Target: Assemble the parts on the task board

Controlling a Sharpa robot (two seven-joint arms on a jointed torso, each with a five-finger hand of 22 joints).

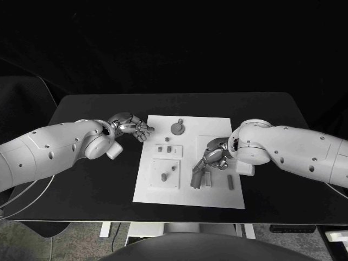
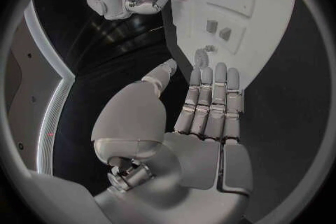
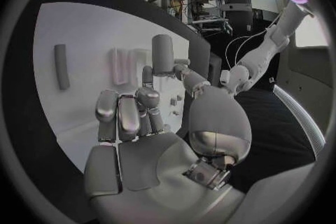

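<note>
The board [image 1: 191, 190] is lying in the middle of the table [image 1: 88, 190], with grey parts spread over it. You are looking at a round part [image 1: 178, 128] near the far edge, two small pegs [image 1: 163, 148] below it, and another peg [image 1: 163, 176] sitting on a raised square pad [image 1: 165, 174] on the left half. A slim bar [image 1: 231, 183] is lying flat near the board's right edge.

Your left hand [image 1: 131, 126] is hovering just off the board's far left corner; in the left wrist view its fingers [image 2: 210, 106] are lying straight and side by side, with nothing in them, thumb standing apart.

Your right hand [image 1: 209, 160] is working over the board's right half. Its fingers are curling down around a long grey part [image 1: 197, 176] that is slanting toward the near edge. In the right wrist view a cylinder [image 3: 162, 55] is standing up between thumb and fingers [image 3: 129, 115], so the hand is gripping that part, just beside a pale slot block [image 3: 122, 65].
</note>
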